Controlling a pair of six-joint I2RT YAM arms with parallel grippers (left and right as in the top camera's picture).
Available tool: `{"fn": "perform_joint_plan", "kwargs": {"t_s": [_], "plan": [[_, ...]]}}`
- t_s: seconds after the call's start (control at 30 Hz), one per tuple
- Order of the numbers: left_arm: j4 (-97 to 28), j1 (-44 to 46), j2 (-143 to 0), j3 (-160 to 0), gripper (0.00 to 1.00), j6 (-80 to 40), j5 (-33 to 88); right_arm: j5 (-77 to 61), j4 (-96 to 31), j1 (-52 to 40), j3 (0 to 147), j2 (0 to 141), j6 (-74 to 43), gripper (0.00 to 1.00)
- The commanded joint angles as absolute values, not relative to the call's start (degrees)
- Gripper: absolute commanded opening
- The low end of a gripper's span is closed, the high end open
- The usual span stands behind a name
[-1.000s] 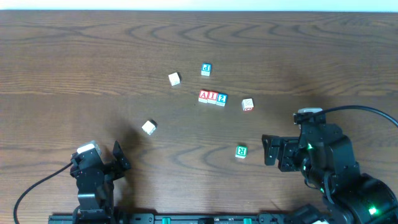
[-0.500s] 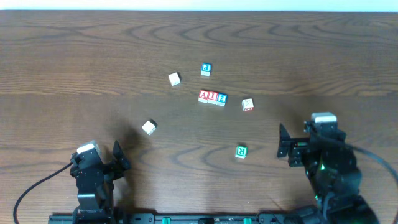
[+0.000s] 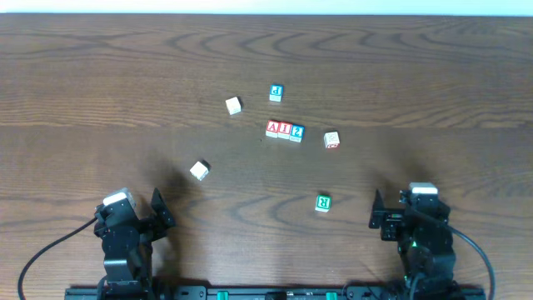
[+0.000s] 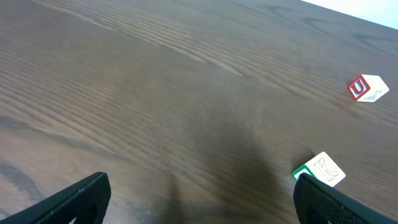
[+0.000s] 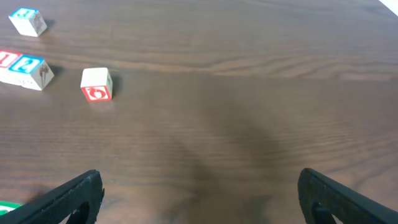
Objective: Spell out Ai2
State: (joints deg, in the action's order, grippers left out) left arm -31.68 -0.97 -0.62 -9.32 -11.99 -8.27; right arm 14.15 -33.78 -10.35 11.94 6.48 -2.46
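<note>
**Position.** The A cube point(image 3: 272, 128), I cube point(image 3: 285, 129) and 2 cube point(image 3: 297, 132) stand touching in one row near the middle of the table point(image 3: 83, 83). The row lies well apart from both claws. It is ahead and to the right of the left gripper point(image 4: 199, 186), and ahead and to the left of the right gripper point(image 5: 199, 183). Both grippers sit at the near edge.

**Claw state.** Both grippers stand with jaws spread wide and nothing between the fingers.

**Orientation.** The row's long axis runs left to right across the overhead view, with the 2 end dipping slightly toward the near edge. Lettered faces point up and read A, I, 2 from the left of that view.

**Change.** The right arm has drawn back toward the near edge and folded in (a second ago it sat further to the side, bulkier in view). The left arm and all cubes have not moved, including the green R cube point(image 3: 323, 202) and the blue P cube point(image 3: 276, 92).
</note>
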Motion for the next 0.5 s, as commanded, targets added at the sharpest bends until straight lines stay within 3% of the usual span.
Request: {"fn": "perform_joint_plan", "kwargs": {"t_s": [0.0, 0.47], "plan": [[-31.4, -1.2, -0.2, -8.5, 0.95, -12.4, -8.4, 14.6, -33.6, -9.9, 10.5, 4.3, -1.7, 0.99], [-31.4, -1.2, -0.2, -8.4, 0.95, -12.4, -8.5, 14.6, -33.6, -9.9, 8.9, 0.3, -1.6, 0.99]]}}
